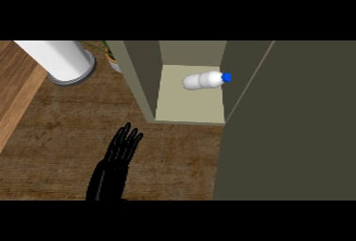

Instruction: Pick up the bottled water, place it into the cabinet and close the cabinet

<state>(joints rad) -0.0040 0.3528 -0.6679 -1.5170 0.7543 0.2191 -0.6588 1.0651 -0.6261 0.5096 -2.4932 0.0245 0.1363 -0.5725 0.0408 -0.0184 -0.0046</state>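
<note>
— What does the bottled water (204, 80) look like?

— It is a small, stubby white bottle with a bright blue cap. It lies on its side, cap pointing toward the right, rather than standing.

— And where is it?

— Inside the cabinet (188, 101), resting on the pale floor of the open compartment, toward the back and near the right wall. Nothing is touching it.

— Is the cabinet shut?

— No. The cabinet door (288, 122), a broad dark olive panel, stands open and fills the right side of the view.

— What about the hands?

— Only the left hand (119, 153) shows, black, rising from the lower edge with its fingers straight and close together, pointing up toward the cabinet. It holds nothing and sits well apart from the bottle, over the counter. The right hand does not appear.

— Describe the surface.

— The counter (76, 132) is dark brown with a woody grain. At the far left runs a lighter wooden strip (15, 94).

— Anything else around?

— A white cylinder (62, 59) with a grey rim lies at the upper left, and a bit of greenery (103, 47) peeks out just beside the cabinet's left wall.
</note>
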